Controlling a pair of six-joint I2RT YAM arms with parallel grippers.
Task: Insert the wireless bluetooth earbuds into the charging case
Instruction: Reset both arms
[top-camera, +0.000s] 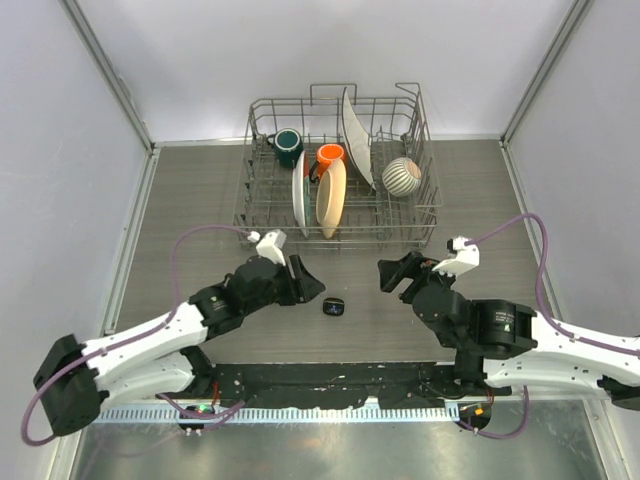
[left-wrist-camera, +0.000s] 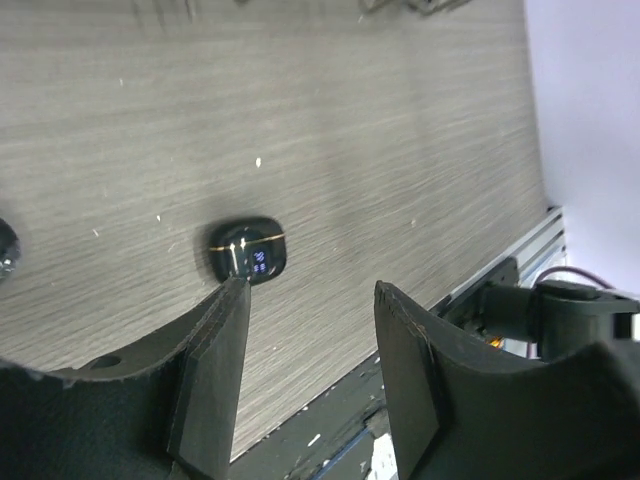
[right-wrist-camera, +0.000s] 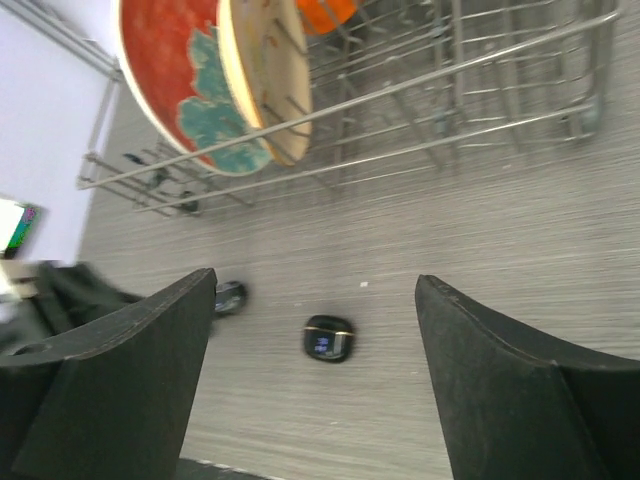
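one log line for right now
left gripper open, empty | right gripper open, empty | charging case on table, between grippers, not held

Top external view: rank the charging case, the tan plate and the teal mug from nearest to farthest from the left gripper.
Measured from the left gripper:
1. charging case, lying just to the gripper's right, in front of the rack.
2. tan plate, standing on edge near the front of the dish rack.
3. teal mug, at the rack's back left corner.
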